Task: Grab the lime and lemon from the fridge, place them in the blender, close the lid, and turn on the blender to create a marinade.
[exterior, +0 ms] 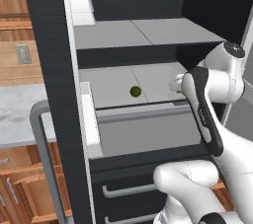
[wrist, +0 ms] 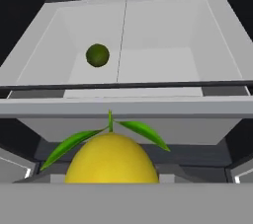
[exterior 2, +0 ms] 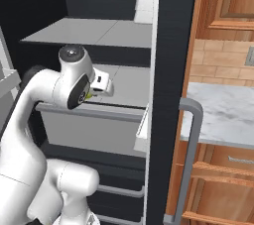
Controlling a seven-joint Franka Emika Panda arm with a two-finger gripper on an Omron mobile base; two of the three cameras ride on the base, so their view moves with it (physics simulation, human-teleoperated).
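The yellow lemon (wrist: 111, 160) with green leaves sits right at my gripper (wrist: 111, 181), off any shelf and in front of the drawer's pale front, so the jaws are shut on it. A sliver of the lemon (exterior 2: 90, 95) peeks out beside my hand. The dark green lime (exterior: 135, 91) lies alone on the middle grey shelf (exterior: 108, 77) of the open black fridge (exterior: 47, 45). The lime (wrist: 97, 55) is farther in and to the left of my hand. The blender and the lid are out of view.
The fridge door stands open, with white bins (exterior: 90, 119) and a grey bar handle (exterior: 42, 144). A pale drawer (exterior: 148, 131) lies below the lime's shelf. A marble counter (exterior 2: 223, 110) and wooden cupboards (exterior 2: 228, 1) flank the fridge.
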